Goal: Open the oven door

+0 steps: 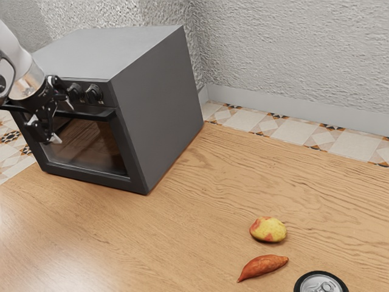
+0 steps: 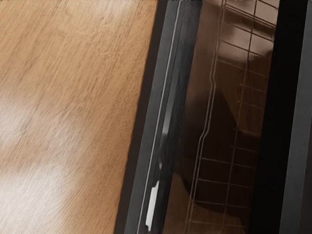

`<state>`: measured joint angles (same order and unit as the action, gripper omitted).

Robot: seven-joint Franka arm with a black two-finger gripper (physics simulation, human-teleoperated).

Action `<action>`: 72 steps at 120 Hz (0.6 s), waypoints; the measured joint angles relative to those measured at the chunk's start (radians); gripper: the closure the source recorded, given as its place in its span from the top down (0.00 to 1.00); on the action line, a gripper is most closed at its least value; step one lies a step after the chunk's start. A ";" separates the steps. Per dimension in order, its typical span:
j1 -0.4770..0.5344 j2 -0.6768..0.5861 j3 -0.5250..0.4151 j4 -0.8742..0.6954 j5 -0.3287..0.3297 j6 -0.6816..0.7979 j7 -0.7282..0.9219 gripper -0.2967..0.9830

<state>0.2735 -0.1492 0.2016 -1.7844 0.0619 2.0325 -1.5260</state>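
Observation:
The dark grey oven point(image 1: 163, 109) stands at the exterior view's left, its door shut over a glass window point(image 1: 91, 146). A dark handle bar point(image 1: 94, 114) runs along the door's upper edge. My gripper point(image 1: 63, 121) is at the door's front, fingers spread, one tip at about the level above the bar and the other lower, before the glass. Whether either finger touches the bar cannot be told. In the wrist view the door glass point(image 2: 219, 122) shows wire racks behind it, beside the door's lower frame point(image 2: 156, 117).
The wooden table point(image 1: 194, 213) extends in front of the oven. Toward the exterior view's lower right lie a yellow-red fruit point(image 1: 268, 230), an orange-red tapered vegetable point(image 1: 262, 266) and a can point(image 1: 321, 285). Two knobs point(image 1: 93, 93) sit above the handle. A textured wall point(image 1: 292, 55) stands behind.

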 joint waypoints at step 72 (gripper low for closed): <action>0.006 -0.258 0.004 -0.325 -0.009 0.101 0.039 0.77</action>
<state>0.2791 -0.4069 0.2052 -2.1095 0.0530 2.1335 -1.4872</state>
